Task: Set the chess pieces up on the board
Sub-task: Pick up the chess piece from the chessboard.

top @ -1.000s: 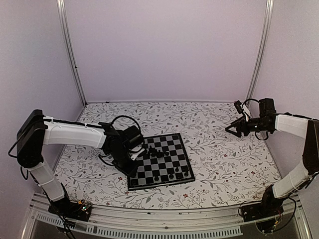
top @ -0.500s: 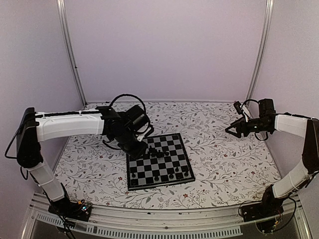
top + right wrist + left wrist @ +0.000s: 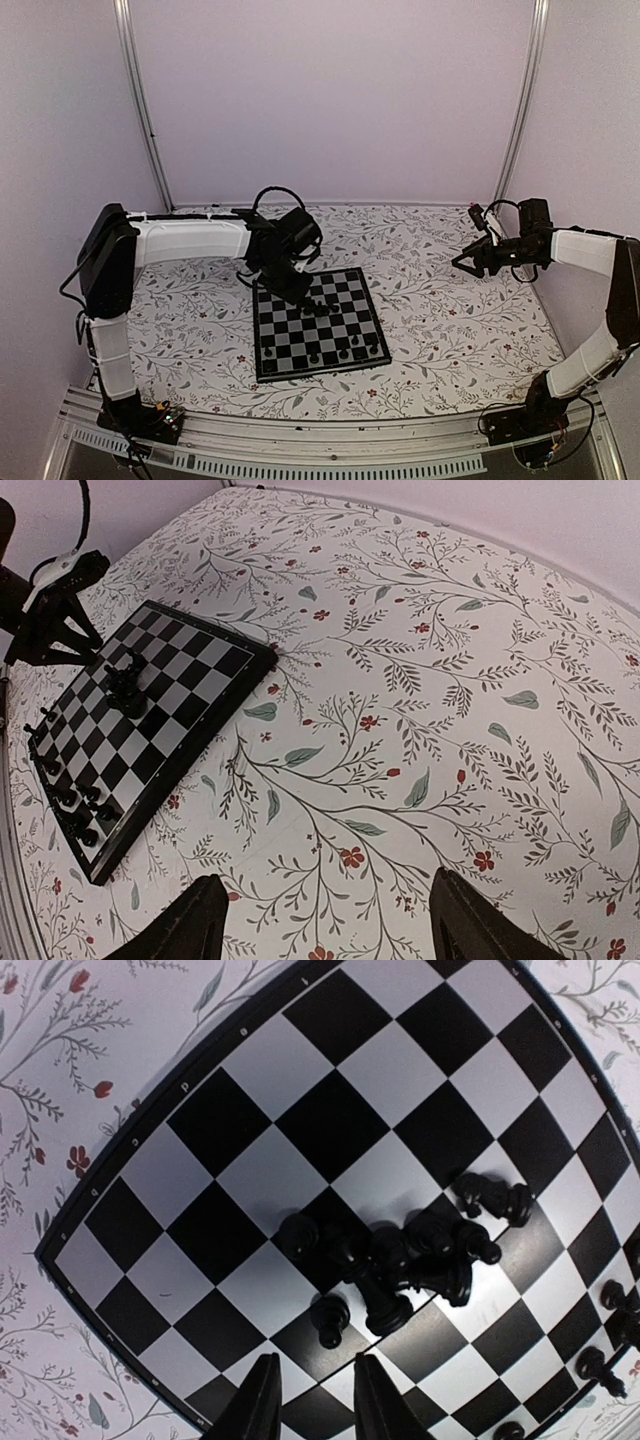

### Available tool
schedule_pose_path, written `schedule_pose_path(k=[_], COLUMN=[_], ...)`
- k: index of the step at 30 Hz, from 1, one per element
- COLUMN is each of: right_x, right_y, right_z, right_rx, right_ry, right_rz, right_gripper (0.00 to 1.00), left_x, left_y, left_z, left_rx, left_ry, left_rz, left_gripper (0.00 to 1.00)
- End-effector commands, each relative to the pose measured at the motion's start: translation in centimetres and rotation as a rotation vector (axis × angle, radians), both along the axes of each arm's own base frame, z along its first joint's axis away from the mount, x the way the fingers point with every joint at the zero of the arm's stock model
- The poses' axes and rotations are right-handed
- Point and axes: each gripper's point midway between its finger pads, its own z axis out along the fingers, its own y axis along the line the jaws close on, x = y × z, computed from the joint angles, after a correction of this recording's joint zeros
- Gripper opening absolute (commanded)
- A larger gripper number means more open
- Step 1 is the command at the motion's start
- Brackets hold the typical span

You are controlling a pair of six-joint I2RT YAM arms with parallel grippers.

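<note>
The board (image 3: 345, 318) lies flat on the floral cover. A heap of tiny black chess pieces (image 3: 315, 304) sits near its far left part, and a few stand along its near edge (image 3: 340, 353). My left gripper (image 3: 300, 291) hovers over the board's far left side. In the left wrist view its fingers (image 3: 263, 1400) are a little apart and empty, just short of a lone pawn (image 3: 330, 1320) and the heap (image 3: 410, 1260). My right gripper (image 3: 462, 262) is off to the right above the cover, wide open and empty (image 3: 335, 930).
The floral table cover (image 3: 420, 680) spreads between the board (image 3: 190, 705) and my right gripper. The enclosure walls and metal posts (image 3: 140, 110) bound the table at the back and sides. The left arm's cable (image 3: 275, 195) loops above its wrist.
My left arm has swung from the board's near left edge up to its far left side, over the heap. The right arm has not moved.
</note>
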Motion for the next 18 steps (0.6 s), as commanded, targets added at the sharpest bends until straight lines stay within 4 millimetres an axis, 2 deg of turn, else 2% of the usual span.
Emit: schedule_pose_path(k=[1, 11, 18], right_x=[0.3, 0.3, 0.3], right_y=[0.2, 0.3, 0.3], right_z=[0.7, 0.2, 0.1], right_rx=[-0.009, -0.004, -0.004], right_ry=[-0.021, -0.002, 0.003], right_rz=[0.018, 0.024, 0.026], right_gripper=[0.73, 0.73, 0.73], left_x=[1.8, 1.7, 1.6], left_y=[-0.7, -0.7, -0.5], left_z=[0.5, -1.9, -2.7], left_rx=[-0.047, -0.038, -0.023], left_ry=[-0.017, 0.041, 0.056], left_rz=[0.014, 0.007, 0.001], left_gripper=[0.26, 0.24, 0.20])
